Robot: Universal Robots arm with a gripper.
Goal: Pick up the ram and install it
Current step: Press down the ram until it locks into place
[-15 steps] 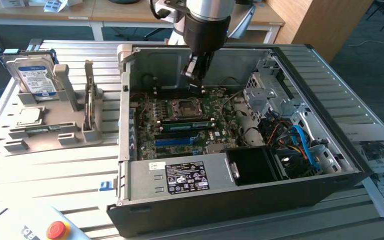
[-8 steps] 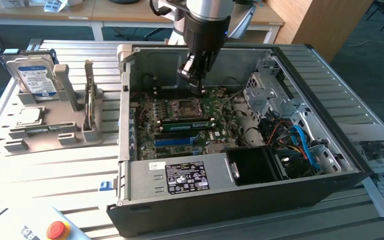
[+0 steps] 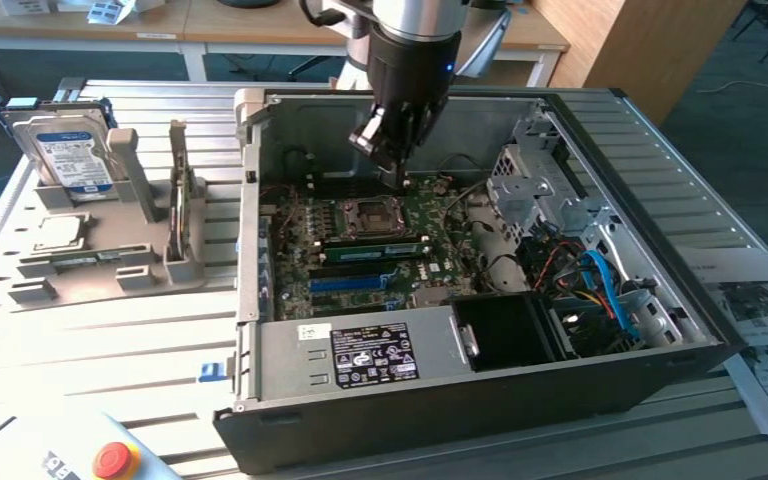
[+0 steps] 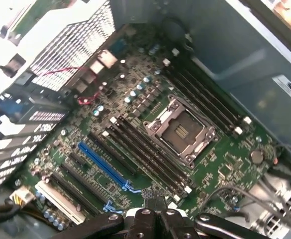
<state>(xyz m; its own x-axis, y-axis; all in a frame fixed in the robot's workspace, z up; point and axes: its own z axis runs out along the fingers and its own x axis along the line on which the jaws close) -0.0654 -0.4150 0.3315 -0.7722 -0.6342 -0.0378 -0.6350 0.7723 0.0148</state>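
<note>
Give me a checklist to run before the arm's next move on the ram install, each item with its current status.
1. Computer case side open, motherboard exposed: ok.
2. Gripper positioned over the motherboard: ok.
3. Fingers shut: ok.
4. Ram gripped between the fingers: no.
5. Long black memory slots beside the processor socket uncovered: ok.
6. Red wire lying apart from those slots: ok.
</note>
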